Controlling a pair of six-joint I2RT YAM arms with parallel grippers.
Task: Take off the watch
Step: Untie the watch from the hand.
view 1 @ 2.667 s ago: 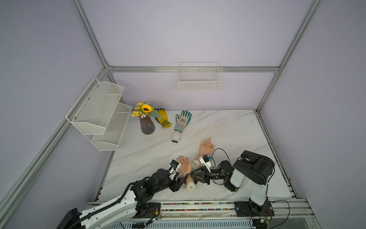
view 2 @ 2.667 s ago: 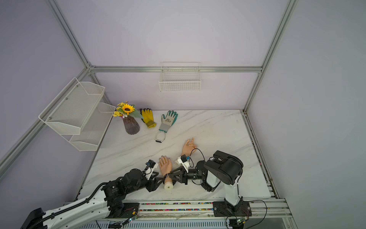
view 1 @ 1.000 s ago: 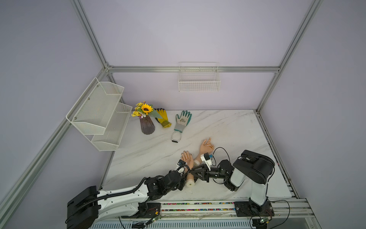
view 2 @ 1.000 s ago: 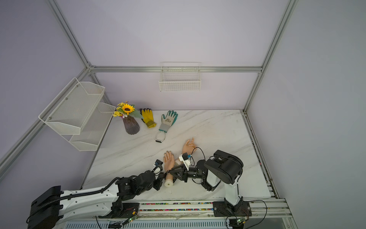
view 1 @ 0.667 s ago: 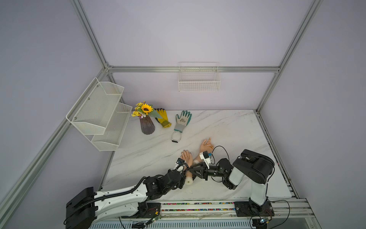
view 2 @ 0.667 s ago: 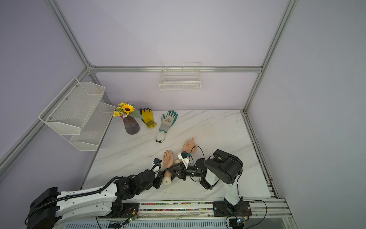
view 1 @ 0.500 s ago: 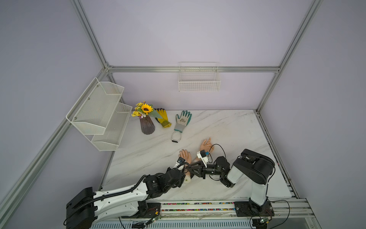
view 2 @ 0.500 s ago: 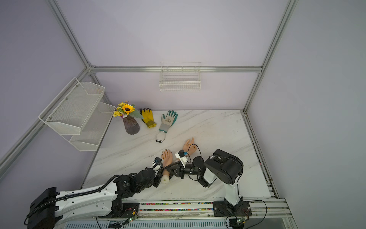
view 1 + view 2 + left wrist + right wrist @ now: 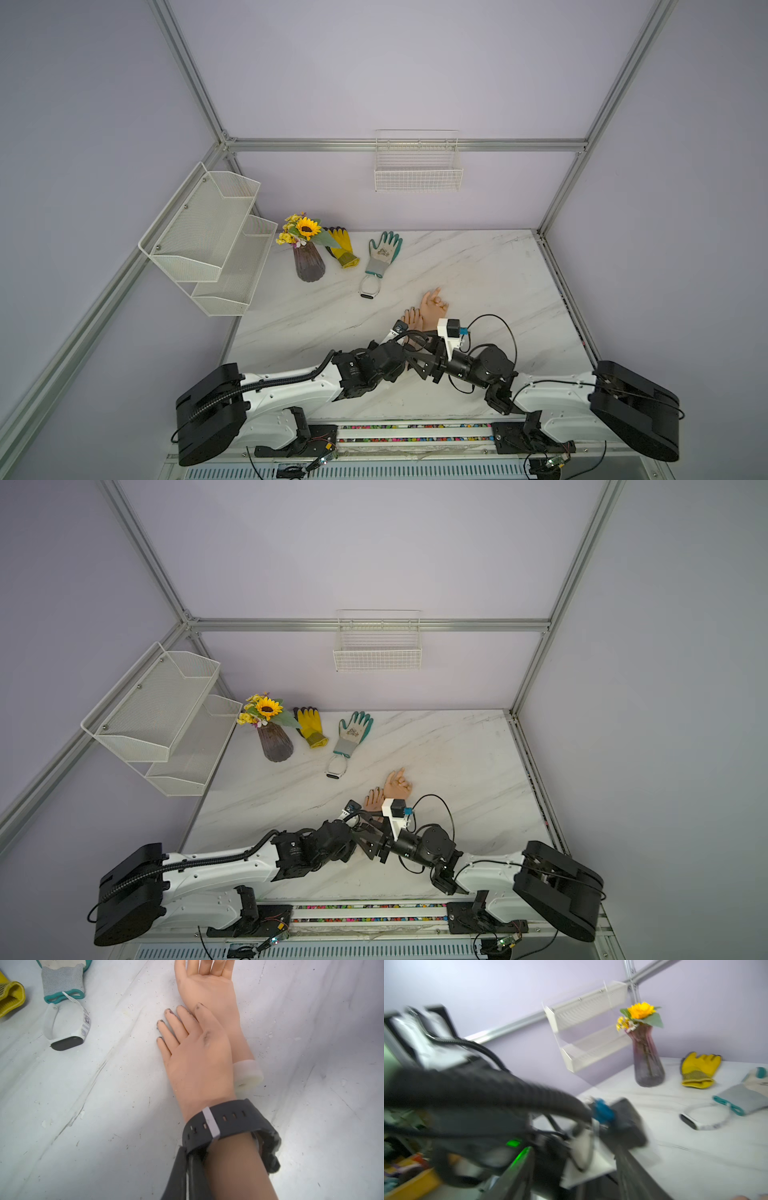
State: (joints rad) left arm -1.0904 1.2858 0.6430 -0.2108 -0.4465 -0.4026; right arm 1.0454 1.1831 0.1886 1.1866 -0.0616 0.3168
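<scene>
Left claw (image 9: 188,1169) seemingly pinches the watch (image 9: 220,1124) strap; right claw (image 9: 574,1153) blurred.

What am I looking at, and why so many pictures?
Two robot arms with pincer grippers work at a marble table. Both top views look down from overhead; each wrist view comes from a camera on an arm. On the table are a vase of flowers, a yellow glove, a grey-green glove, a white wristband and two dummy hands: one bare, the other wearing a black watch. The left gripper is shut and seems to pinch its strap; the right gripper is open, holding nothing.
</scene>
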